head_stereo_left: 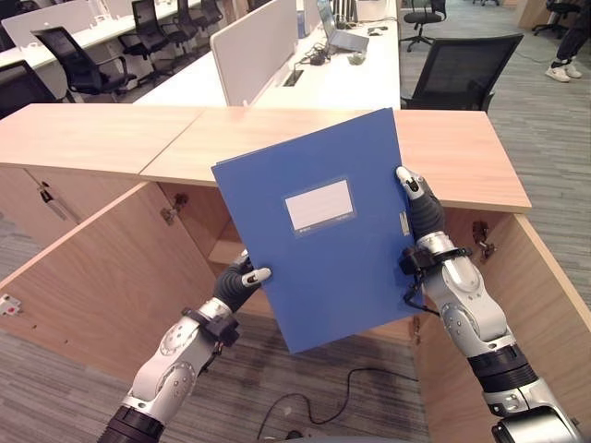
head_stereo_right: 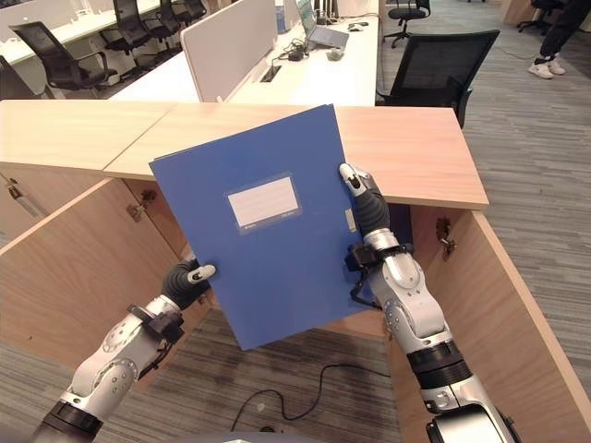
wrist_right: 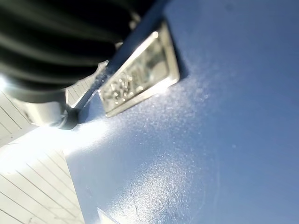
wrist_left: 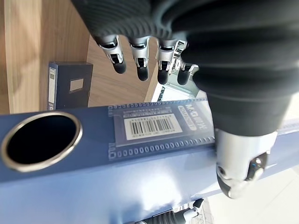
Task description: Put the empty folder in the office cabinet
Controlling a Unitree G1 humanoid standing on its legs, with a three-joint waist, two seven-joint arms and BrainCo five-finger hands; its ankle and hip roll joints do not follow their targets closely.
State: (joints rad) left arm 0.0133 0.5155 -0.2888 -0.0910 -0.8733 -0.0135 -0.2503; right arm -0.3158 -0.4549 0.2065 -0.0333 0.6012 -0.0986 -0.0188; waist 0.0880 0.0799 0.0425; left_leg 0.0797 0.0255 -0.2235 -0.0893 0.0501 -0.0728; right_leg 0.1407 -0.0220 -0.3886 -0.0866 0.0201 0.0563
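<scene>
1. The flat blue plastic box folder [head_stereo_left: 325, 226] is in the air, face toward the head camera and tilted, in front of the open wooden office cabinet [head_stereo_left: 111, 277]; it touches no shelf.
2. The left hand [head_stereo_left: 242, 280] is open around its left edge at about 8 o'clock, thumb on the front face and fingers [wrist_left: 140, 58] behind the spine. The right hand [head_stereo_left: 420, 210] clamps the edge at 3 o'clock, thumb on the front.
3. By my reading the pick-up is done. Carrying the folder into the cabinet opening and releasing it are left.
4. Both cabinet doors [head_stereo_left: 531, 314] stand open, at 9 and 4 o'clock of the folder. The left wrist view shows a dark blue box file [wrist_left: 70, 85] already lying inside.
5. The light wooden bench top [head_stereo_left: 120, 134] spans 12 o'clock above the opening.
6. Writing: the front carries a blank white label [head_stereo_left: 319, 205]. The spine has a barcode sticker [wrist_left: 154, 126] and a round finger hole [wrist_left: 41, 143]; I leave its small print unread.
</scene>
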